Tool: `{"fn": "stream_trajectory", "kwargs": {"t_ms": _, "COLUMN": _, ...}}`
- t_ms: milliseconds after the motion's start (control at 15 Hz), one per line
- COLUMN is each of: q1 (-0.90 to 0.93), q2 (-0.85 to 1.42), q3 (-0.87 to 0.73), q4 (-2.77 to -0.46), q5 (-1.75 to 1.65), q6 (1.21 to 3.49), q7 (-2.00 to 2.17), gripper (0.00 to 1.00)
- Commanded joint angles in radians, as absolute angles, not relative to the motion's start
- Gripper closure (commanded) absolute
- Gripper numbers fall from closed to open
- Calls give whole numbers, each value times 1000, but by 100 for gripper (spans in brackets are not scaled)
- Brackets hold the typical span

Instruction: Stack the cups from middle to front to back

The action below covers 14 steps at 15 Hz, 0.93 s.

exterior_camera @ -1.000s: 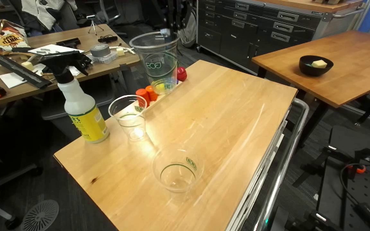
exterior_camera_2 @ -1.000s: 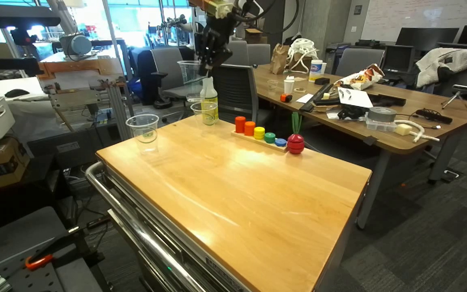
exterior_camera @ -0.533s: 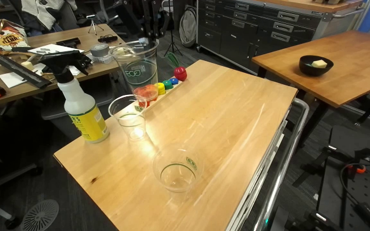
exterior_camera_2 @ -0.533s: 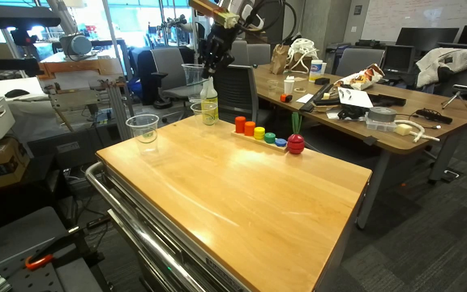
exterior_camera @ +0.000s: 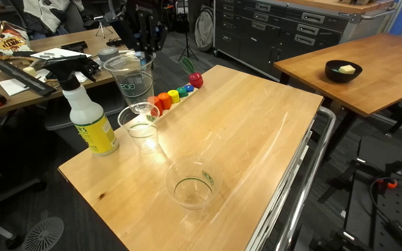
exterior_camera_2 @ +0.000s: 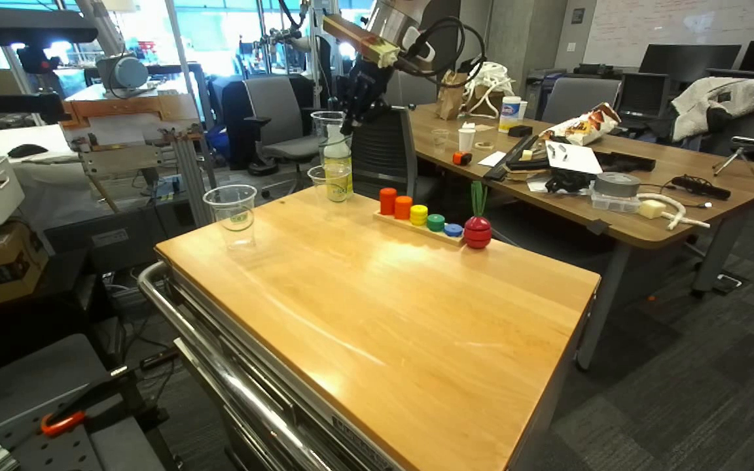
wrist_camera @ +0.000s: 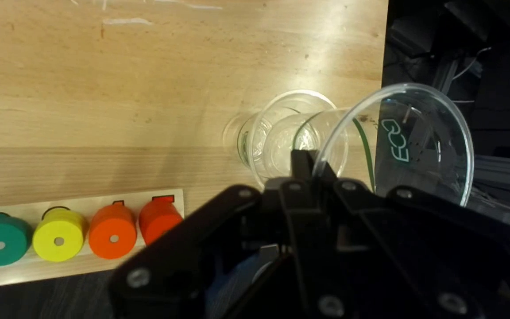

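The jaws are clamped on the rim of the held cup (exterior_camera: pixel 131 83), which hangs roughly upright from them, its body to one side of their tips. Just below the jaws, on the surface (exterior_camera: pixel 243 132), stands the near cup (exterior_camera: pixel 141 134), upright; the held cup's base shows against its mouth in all three views, though whether the two touch, or how well they line up, I cannot tell. The step in hand looks like nesting the held cup into this one. The next move calls for bringing the base squarely over the mouth, lowering straight down and parting the jaws only once it seats; coming in off-centre could catch the rim and tip a cup that is probably light. Off to one side of the jaws, close by the near cup, stands the bottle (exterior_camera: pixel 91 115); on another side the blocks (exterior_camera_2: pixel 419 214) run in a row by the surface's edge. Farthest from the jaws, well apart, the far cup (exterior_camera: pixel 194 184) stands upright; it likely takes or joins the stack after this step, though which cup counts as middle, front or back is not plain.
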State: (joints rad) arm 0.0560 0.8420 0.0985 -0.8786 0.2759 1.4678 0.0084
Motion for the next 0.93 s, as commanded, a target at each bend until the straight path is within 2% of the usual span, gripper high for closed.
{"fn": "stream_trajectory", "kwargs": {"t_ms": 0, "q1": 62, "q2": 915, "q3": 107, "q4": -743, "q5": 279, "q6": 1420, "q7": 25, "gripper": 99}}
{"fn": "stream_trajectory", "kwargs": {"t_ms": 867, "q1": 61, "q2": 993, "q3": 112, "q4": -754, "q5": 280, "q6": 1431, "q7": -10, "gripper": 99}}
